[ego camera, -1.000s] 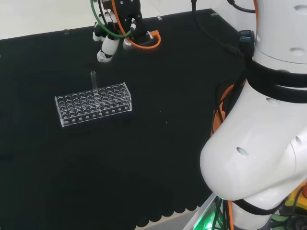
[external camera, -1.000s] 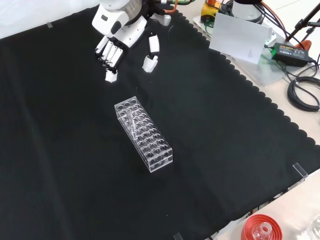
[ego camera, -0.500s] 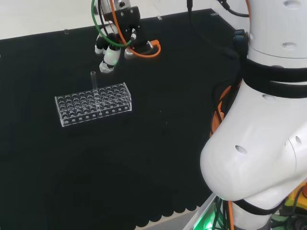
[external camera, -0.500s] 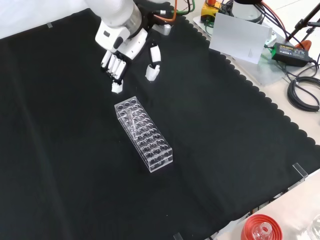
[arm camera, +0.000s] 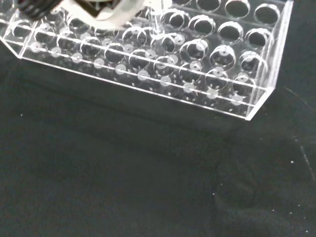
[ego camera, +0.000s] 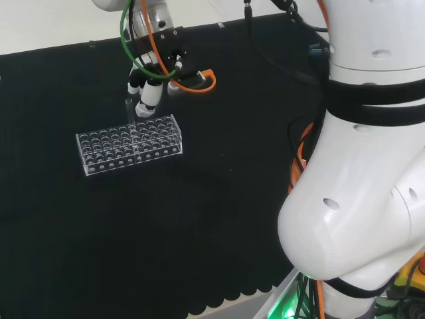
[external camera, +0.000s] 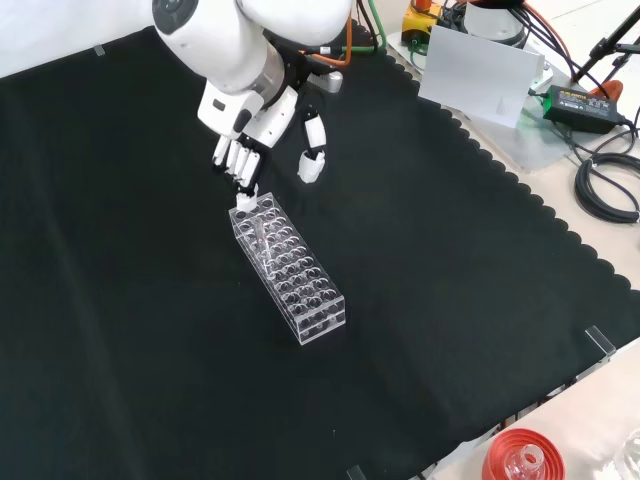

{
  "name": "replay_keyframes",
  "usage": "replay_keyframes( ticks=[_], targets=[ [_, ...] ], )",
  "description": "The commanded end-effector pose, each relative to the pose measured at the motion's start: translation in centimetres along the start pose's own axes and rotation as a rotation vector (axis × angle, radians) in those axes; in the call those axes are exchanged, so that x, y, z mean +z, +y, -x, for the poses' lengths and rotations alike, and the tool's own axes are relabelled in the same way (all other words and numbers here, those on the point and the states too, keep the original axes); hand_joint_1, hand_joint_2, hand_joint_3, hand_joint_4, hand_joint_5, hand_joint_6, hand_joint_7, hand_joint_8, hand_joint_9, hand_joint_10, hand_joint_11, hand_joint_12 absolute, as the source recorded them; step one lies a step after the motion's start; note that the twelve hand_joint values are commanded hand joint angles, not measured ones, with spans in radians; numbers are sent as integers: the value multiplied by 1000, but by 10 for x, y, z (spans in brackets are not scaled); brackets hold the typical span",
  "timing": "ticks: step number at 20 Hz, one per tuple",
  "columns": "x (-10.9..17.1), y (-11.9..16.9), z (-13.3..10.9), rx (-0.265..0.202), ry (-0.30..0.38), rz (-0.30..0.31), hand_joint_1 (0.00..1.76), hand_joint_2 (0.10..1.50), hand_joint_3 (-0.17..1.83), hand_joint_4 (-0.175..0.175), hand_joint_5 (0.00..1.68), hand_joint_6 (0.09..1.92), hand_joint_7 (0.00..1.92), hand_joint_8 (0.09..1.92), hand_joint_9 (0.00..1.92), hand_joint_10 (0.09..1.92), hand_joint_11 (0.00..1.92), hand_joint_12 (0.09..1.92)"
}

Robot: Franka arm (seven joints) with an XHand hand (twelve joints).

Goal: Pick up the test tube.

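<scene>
Lowered since a second ago, my hand (external camera: 243,128), fingers half bent and empty, hovers at the test tube's (ego camera: 129,110) two o'clock above the rack (ego camera: 129,143).

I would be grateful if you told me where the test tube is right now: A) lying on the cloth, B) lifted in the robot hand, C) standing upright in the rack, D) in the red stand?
C: the test tube stands upright in the rack, with the robot hand close beside its top, fingers not closed on it.
</scene>
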State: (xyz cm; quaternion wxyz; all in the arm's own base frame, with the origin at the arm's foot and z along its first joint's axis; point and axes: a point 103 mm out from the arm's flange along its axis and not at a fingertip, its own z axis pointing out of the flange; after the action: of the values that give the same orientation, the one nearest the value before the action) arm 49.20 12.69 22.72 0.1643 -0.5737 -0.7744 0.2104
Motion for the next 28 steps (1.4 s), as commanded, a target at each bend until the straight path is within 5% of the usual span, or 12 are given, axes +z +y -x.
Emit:
replay_keyframes(
  ticks=[1, 18, 24, 28],
  targets=[
    [7, 13, -5, -10, -7, -33, 898, 680, 612, -87, 335, 325, 430, 882, 444, 967, 202, 1536],
    [6, 40, -5, -22, -44, -63, 910, 674, 627, -88, 335, 336, 424, 875, 451, 956, 199, 1529],
    [13, 43, -6, -14, 4, -48, 936, 665, 640, -92, 358, 369, 488, 867, 476, 947, 220, 1523],
    [16, 46, -7, -3, 47, -33, 978, 653, 671, -110, 418, 556, 634, 823, 572, 894, 300, 1492]
  ],
)
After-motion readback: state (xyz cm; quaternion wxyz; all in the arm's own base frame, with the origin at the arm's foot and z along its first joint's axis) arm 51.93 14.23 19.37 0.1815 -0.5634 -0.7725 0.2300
